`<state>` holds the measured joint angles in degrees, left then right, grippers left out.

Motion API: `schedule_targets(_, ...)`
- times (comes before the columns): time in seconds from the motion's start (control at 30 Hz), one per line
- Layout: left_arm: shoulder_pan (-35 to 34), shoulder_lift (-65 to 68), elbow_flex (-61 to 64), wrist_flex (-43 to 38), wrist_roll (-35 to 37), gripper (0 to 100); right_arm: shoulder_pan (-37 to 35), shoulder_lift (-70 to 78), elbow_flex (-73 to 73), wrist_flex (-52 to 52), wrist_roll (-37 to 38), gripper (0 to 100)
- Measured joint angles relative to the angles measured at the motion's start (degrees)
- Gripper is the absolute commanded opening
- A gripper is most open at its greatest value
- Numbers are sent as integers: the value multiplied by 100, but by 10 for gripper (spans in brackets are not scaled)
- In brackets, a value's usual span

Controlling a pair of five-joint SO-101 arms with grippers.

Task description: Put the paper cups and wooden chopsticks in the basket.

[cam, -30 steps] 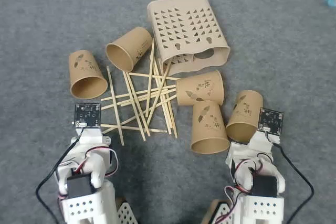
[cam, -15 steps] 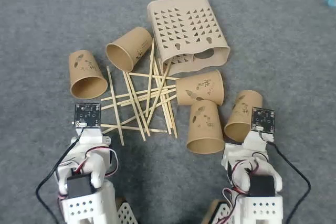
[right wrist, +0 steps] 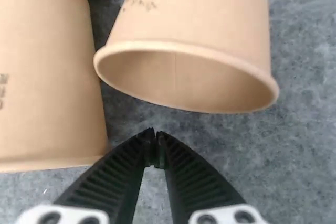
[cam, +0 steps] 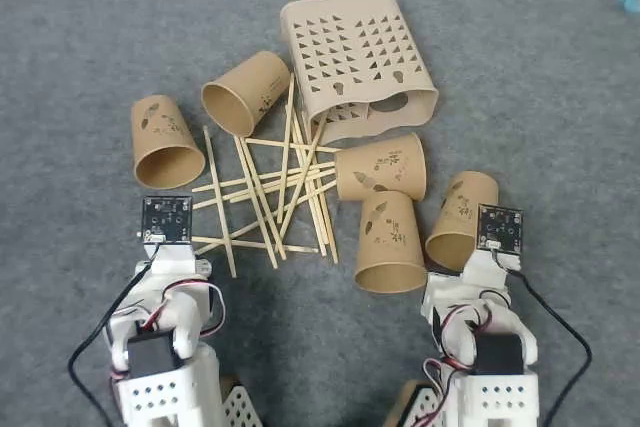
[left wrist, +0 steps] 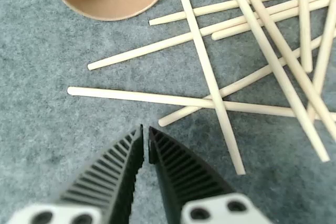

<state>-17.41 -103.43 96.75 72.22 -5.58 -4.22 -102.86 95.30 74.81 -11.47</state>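
Several wooden chopsticks (cam: 270,192) lie crossed in a loose pile on the grey carpet. Around them several brown paper cups lie on their sides: one at far left (cam: 165,142), one by the basket (cam: 245,92), one at centre (cam: 382,169), and two at lower right (cam: 390,244) (cam: 462,219). The tan basket (cam: 360,57) with triangular holes lies tipped over at the back. My left gripper (left wrist: 145,135) is shut just short of the nearest chopstick (left wrist: 178,99). My right gripper (right wrist: 155,141) is shut, its tips in front of a cup's open rim (right wrist: 186,80), with a second cup (right wrist: 42,77) beside it.
The left arm (cam: 168,277) and right arm (cam: 480,297) stand at the table's near edge. Bare carpet (cam: 560,127) stretches right of the basket and at far left. A pale wall strip runs along the back.
The right arm has shifted a little to the left, and the two cups in front of it have slid slightly left. The left arm has stayed still.
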Motion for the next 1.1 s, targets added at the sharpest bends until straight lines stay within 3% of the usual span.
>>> schedule_targets(0.23,-44,0,-273,-141,0,12,809,-9,-149,-44,0,9)
schedule_targets(0.4,-44,0,-308,-141,-18,12,941,0,-158,-176,53,9)
schedule_targets(0.6,-44,0,-404,-360,-484,12,949,-35,-158,-229,1363,9)
schedule_targets(0.77,-123,0,-835,-387,-879,20,993,-35,-158,-229,1653,9)
schedule_targets(1.0,-299,26,-1776,-457,-290,231,1160,-35,-149,-229,2092,9)
schedule_targets(1.1,-202,431,-2251,-457,114,235,1160,-35,-149,-229,2136,9)
